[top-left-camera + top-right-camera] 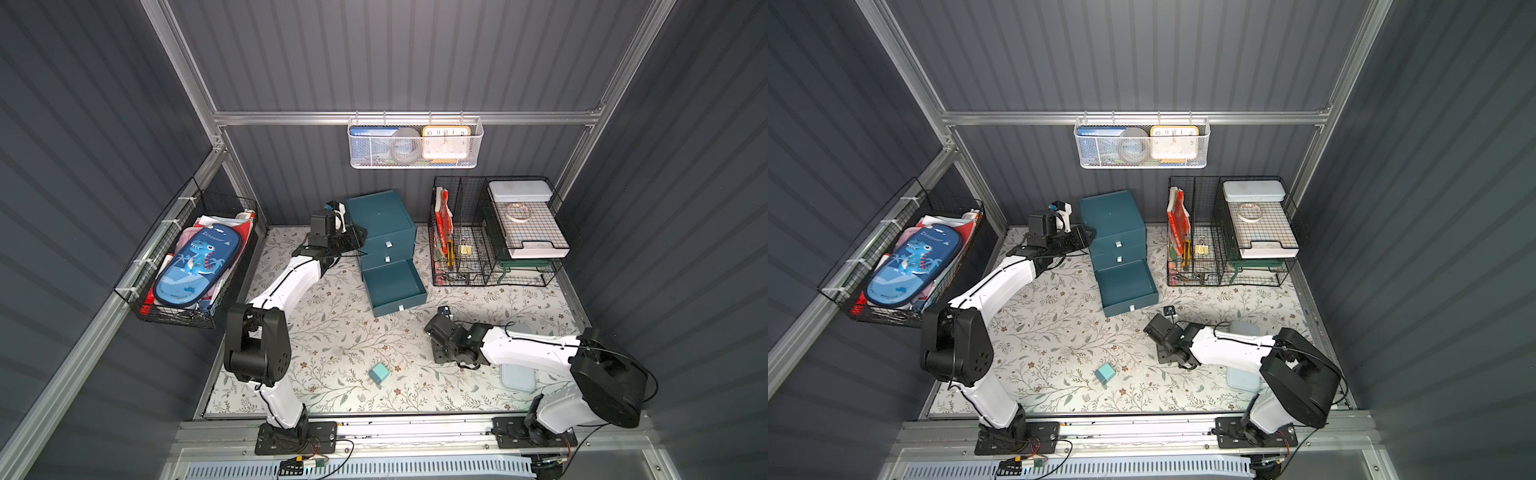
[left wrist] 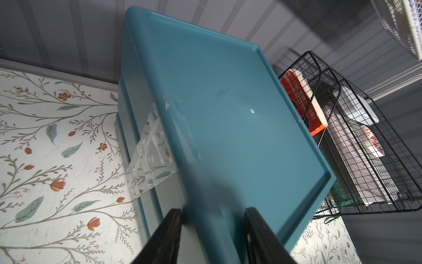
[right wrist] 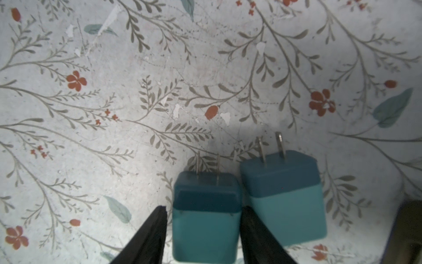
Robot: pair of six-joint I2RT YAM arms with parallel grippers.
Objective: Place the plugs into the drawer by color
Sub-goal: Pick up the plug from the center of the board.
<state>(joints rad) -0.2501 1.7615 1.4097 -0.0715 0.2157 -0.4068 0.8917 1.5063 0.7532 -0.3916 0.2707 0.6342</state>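
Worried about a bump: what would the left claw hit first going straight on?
The teal drawer cabinet: its corner edge sits between the jaws of the left claw, likely touching; depth unclear.

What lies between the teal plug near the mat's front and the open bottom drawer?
Nothing but bare floral mat, as both top views show; the plug sits well short of the open bottom drawer.

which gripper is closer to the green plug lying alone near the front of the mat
Right. The right gripper is down at the mat a short way from the lone plug; the left gripper is far back, at the drawer.
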